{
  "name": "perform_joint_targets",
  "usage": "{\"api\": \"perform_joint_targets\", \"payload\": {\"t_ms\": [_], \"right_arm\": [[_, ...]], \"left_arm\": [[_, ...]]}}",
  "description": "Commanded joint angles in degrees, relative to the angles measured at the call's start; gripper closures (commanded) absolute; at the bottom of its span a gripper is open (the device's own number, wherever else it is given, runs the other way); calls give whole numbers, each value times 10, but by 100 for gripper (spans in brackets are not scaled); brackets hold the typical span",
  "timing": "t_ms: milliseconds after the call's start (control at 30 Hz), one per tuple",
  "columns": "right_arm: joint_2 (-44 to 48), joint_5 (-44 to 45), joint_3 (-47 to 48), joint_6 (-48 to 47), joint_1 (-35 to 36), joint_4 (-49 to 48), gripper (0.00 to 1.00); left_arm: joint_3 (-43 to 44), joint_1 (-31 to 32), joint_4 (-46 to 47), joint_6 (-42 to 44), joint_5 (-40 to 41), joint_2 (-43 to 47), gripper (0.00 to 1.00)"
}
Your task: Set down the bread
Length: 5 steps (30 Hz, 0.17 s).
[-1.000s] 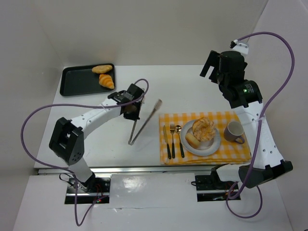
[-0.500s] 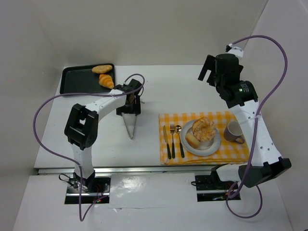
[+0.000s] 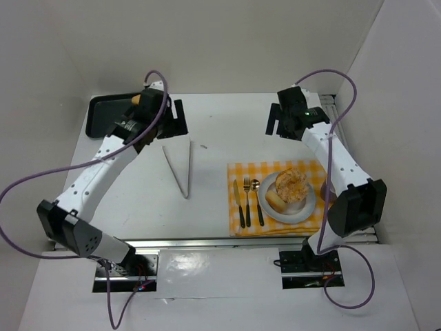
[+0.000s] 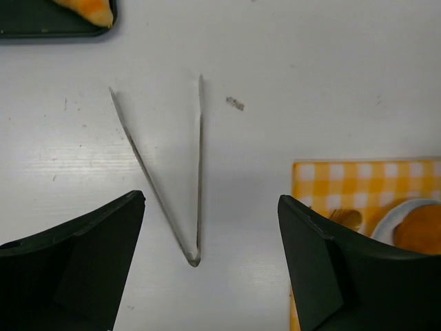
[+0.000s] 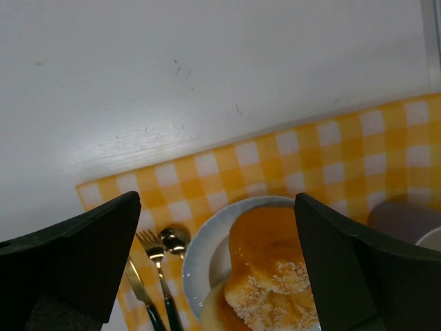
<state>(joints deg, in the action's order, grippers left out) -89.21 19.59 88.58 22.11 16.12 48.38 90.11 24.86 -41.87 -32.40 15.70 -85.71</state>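
Observation:
Two pieces of bread, a sugared bun (image 3: 291, 183) and a pale roll (image 3: 275, 201), lie on a white plate (image 3: 306, 209) on the yellow checked cloth (image 3: 241, 172). The right wrist view shows the bun (image 5: 275, 262) and the plate (image 5: 207, 248) below my open right gripper (image 5: 218, 198), which hangs empty behind the cloth (image 3: 274, 121). Metal tongs (image 3: 180, 169) lie spread in a V on the table. My left gripper (image 3: 176, 118) is open and empty above them (image 4: 211, 200). A croissant (image 4: 86, 7) sits in the black tray (image 3: 103, 114), mostly hidden by the left arm.
A knife, fork and spoon (image 3: 248, 200) lie on the cloth left of the plate. A grey cup (image 5: 406, 221) stands at the cloth's right end, behind the right arm in the top view. White walls close in the table at the back and sides.
My left gripper opened and let go of the tongs, which now lie in a V on the table. The left arm drew back toward the tray. The right arm swung left and lower.

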Motion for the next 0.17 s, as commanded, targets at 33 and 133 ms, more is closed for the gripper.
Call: {"api": "perform_joint_targets", "payload": {"t_ms": [33, 133], "right_arm": [[17, 10, -3, 14, -3, 18, 0], [17, 20, -9, 14, -3, 18, 0]], "left_arm": [[-32, -8, 53, 24, -59, 47, 9], [-50, -8, 77, 24, -80, 67, 9]]}}
